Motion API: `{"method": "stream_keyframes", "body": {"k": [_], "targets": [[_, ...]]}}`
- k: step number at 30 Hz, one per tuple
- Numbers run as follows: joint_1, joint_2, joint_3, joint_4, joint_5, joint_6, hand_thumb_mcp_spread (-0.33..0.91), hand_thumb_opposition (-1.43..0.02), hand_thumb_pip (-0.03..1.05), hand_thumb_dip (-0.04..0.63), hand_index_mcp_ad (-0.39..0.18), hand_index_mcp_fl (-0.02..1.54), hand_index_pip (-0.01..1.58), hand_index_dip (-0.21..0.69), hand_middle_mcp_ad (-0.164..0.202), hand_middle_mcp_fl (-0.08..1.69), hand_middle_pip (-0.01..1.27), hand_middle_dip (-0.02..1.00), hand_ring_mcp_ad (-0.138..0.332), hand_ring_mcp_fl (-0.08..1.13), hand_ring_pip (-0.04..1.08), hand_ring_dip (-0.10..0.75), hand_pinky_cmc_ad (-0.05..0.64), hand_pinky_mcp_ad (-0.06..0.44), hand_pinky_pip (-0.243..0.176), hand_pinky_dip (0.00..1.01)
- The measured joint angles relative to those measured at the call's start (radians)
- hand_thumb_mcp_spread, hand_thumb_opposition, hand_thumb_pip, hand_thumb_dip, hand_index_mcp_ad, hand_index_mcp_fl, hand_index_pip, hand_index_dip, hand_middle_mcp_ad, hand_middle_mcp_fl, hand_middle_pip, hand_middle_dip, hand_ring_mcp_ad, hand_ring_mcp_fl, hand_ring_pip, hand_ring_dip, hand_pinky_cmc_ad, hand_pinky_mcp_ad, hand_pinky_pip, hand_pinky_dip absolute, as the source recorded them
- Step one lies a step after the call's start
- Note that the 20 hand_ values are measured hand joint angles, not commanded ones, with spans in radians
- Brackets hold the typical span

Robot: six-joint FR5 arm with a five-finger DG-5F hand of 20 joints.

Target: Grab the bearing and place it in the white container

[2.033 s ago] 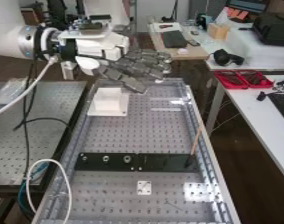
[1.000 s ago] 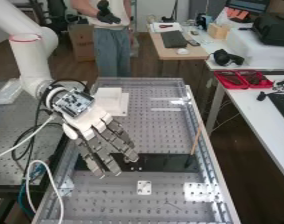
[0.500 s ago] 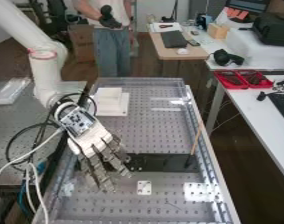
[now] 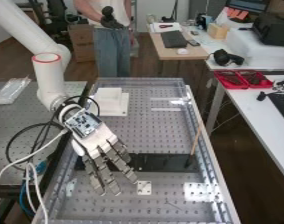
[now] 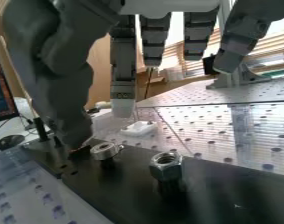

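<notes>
The holey bench runs down the middle of the frame. A white desk stands at the right and a little brown table at the top. My hand hangs lower left, fingers straight and holding nothing. Across the bench lies a black strip. The white box sits upper left. My wrist view shows the bearing on the strip, near my thumb.

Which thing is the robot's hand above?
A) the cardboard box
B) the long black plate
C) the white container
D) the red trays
B: the hand hangs over the long black plate, while the white container stands farther along the bench.
</notes>
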Motion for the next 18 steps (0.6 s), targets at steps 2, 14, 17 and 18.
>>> {"method": "stream_keyframes", "body": {"k": [2, 14, 17, 18], "targets": [[-0.003, -0.004, 0.007, -0.006, -0.009, -0.006, 0.36, -0.85, 0.63, 0.237, -0.026, 0.02, 1.56, 0.216, 0.051, 0.0, 0.13, 0.14, 0.194, 0.0, 0.07, 0.059, 0.379, 0.297, -0.124, 0.24], [-0.014, -0.014, 0.022, -0.009, -0.041, -0.045, 0.37, -0.86, 0.63, 0.241, -0.04, 0.02, 1.51, 0.185, 0.052, 0.0, 0.13, 0.14, 0.19, 0.0, 0.07, 0.059, 0.379, 0.293, -0.124, 0.22], [-0.014, -0.017, 0.025, -0.006, -0.048, -0.07, 0.37, -0.86, 0.63, 0.241, -0.04, 0.02, 1.5, 0.185, 0.052, 0.0, 0.13, 0.14, 0.19, 0.0, 0.07, 0.059, 0.379, 0.293, -0.124, 0.22], [-0.014, -0.018, 0.027, -0.007, -0.05, -0.074, 0.37, -0.86, 0.63, 0.241, -0.04, 0.02, 1.51, 0.183, 0.052, 0.0, 0.13, 0.14, 0.19, 0.0, 0.07, 0.059, 0.379, 0.295, -0.124, 0.22]]}}
